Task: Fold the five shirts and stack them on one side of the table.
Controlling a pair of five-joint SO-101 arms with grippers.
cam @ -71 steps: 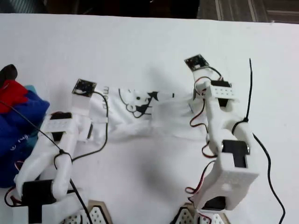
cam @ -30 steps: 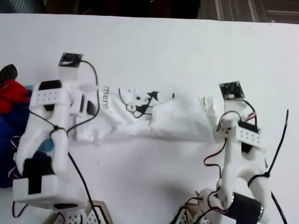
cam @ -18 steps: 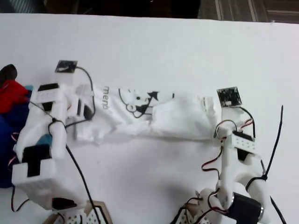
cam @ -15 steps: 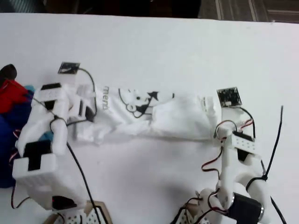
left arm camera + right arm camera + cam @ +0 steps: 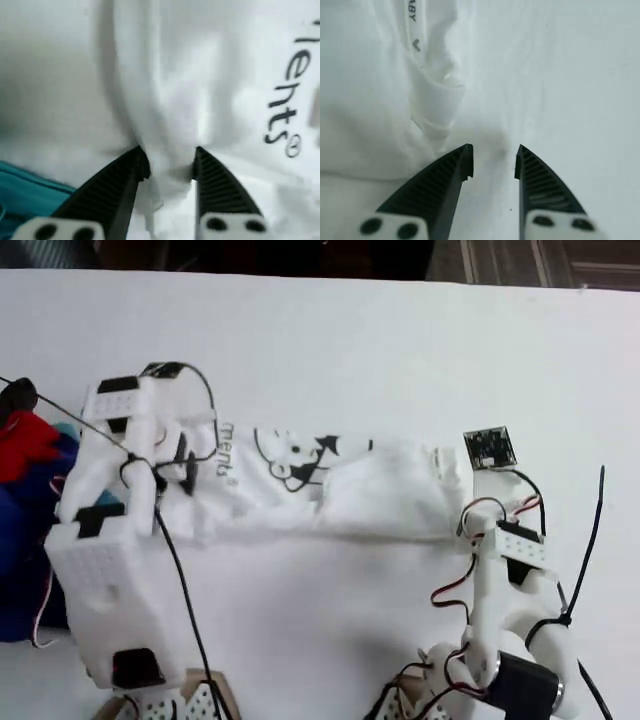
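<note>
A white shirt (image 5: 340, 490) with a cartoon print lies as a long folded strip across the middle of the table (image 5: 330, 340). My left gripper (image 5: 185, 468) is at the strip's left end. In the left wrist view it (image 5: 168, 165) is shut on a bunched fold of the white shirt (image 5: 170, 75), whose creases run into the jaws. My right gripper (image 5: 472, 498) stands just off the strip's right end. In the right wrist view it (image 5: 493, 162) is open over bare table, the shirt's (image 5: 370, 100) edge beside one finger.
A pile of other garments, red (image 5: 25, 435) and blue (image 5: 20, 540), sits at the table's left edge, close behind the left arm. Teal cloth (image 5: 25, 185) lies next to my left gripper. Black cables (image 5: 590, 540) hang by the right arm.
The arms moved apart and the strip lies longer. The right gripper drew back off the right end and then held still. The left arm swung toward the far side at the left end.
</note>
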